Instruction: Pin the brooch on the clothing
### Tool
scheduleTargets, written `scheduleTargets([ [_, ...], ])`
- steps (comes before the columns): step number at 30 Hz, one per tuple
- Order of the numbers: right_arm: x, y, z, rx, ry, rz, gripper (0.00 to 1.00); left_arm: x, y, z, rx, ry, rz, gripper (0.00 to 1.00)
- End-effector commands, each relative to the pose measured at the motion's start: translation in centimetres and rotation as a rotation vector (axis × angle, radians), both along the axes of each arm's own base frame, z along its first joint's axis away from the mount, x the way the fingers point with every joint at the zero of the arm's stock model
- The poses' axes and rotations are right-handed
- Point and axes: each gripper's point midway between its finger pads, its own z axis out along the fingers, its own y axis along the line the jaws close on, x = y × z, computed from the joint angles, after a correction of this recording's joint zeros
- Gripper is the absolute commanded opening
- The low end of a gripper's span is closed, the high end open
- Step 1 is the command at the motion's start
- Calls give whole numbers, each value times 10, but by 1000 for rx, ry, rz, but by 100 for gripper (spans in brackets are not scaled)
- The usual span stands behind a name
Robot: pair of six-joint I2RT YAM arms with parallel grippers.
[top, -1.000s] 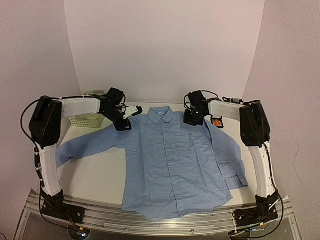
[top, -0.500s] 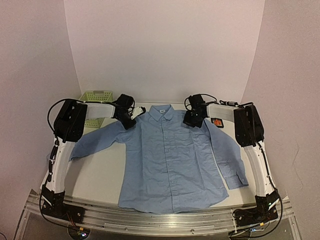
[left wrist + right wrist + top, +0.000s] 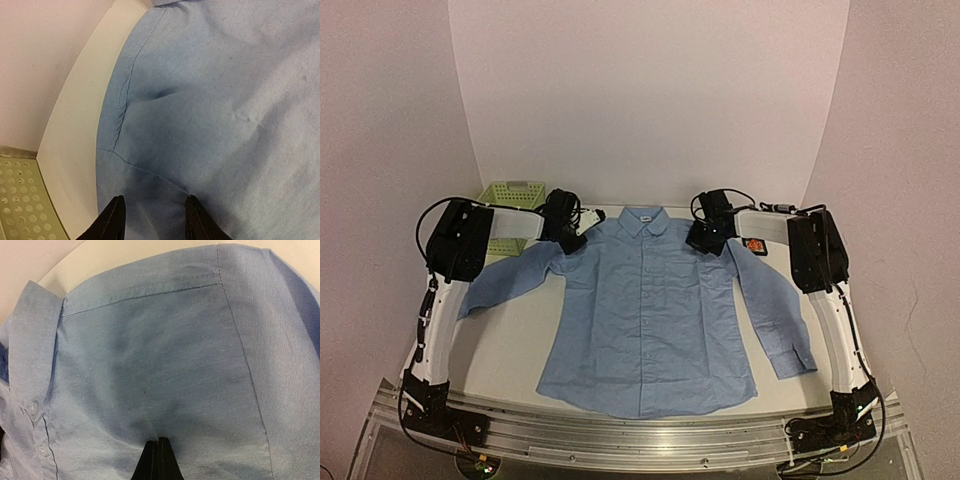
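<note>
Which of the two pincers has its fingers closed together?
The right pincer, over the shirt: its fingers meet with no gap, while those of the left pincer stand apart.

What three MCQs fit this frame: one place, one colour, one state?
1. Where does the green plastic mesh basket stand?
A. far left corner of the table
B. near right edge
C. on the collar

2. What colour is the tiny flower-like brooch at the far right?
A. green
B. orange-red
C. white

3. How do the right gripper's fingers stand?
A. wide apart
B. clamped on the basket
C. shut together

Key:
1 A, it sits at the back left in the top view.
2 B, an orange-red spot shows beside the sleeve of the light blue long-sleeved button-up shirt.
3 C, the fingertips meet over the shirt in the right wrist view.
</note>
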Motion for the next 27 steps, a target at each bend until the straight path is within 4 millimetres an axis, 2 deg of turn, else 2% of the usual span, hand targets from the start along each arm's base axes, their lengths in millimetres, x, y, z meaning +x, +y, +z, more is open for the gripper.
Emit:
scheduleTargets([
  [1, -1, 2, 20, -29, -17, 87, 1, -17, -10, 39, -37, 10, -68, 43],
  [4, 4, 8, 56, -28, -89, 141, 4, -21, -18, 75, -67, -5, -116, 46],
  [6, 2, 11, 84, -38, -140, 181, 5, -31, -22, 94, -84, 2, -158, 47],
  [9, -22, 7, 100, -95, -153, 218, 8, -59, -21, 110, -89, 32, -217, 48],
  [10, -32, 6, 105, -104, -151, 219, 9, -72, -19, 109, -81, 46, -234, 48],
  [12, -60, -1, 94, -120, -100, 218, 9, -101, -15, 96, -64, 95, -274, 48],
  [17, -141, -4, 49, -118, 72, 226, 9, -190, -5, 40, -9, 274, -354, 47],
  [19, -170, -2, 30, -117, 142, 242, 8, -214, -4, 27, -15, 327, -353, 46],
  [23, -211, -18, 1, -124, 255, 207, 7, -247, -3, 8, -18, 389, -346, 46],
  [27, -231, -32, -15, -153, 308, 196, 6, -266, 12, -16, 18, 433, -316, 46],
])
